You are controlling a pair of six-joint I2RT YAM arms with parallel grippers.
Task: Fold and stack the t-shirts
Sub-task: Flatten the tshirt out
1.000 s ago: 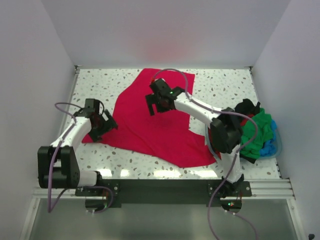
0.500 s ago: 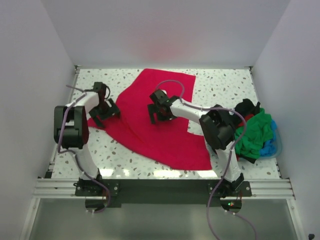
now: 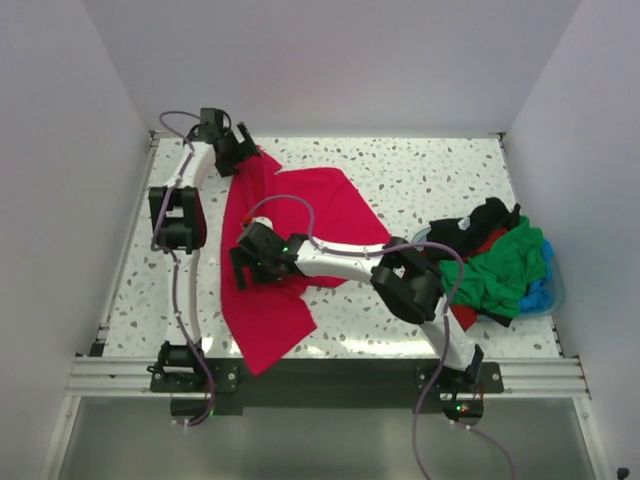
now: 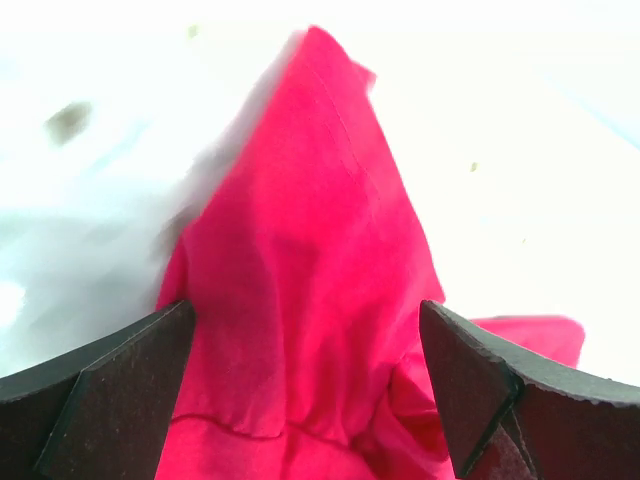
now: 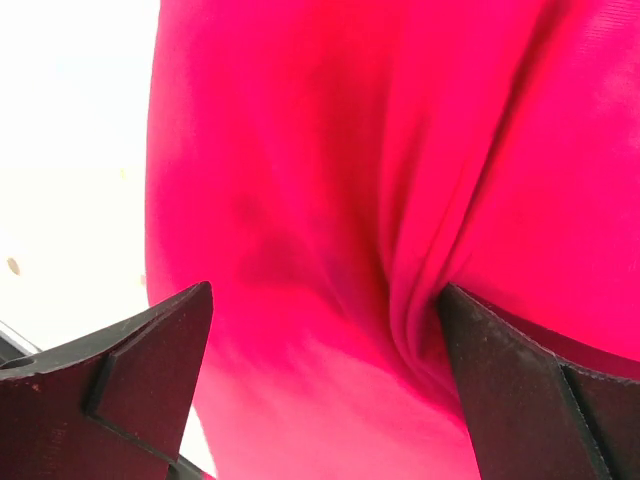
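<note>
Both jaws wide, nothing pinched. Left gripper (image 3: 238, 155) upper left, right gripper (image 3: 243, 270) centre-left on crimson shirt (image 3: 315, 205). Pinch single-layer edges, then spread flat.

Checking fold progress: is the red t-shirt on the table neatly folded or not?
Not folded: the red t-shirt lies bunched in a creased, uneven strip across the table, its near end reaching the edge.
</note>
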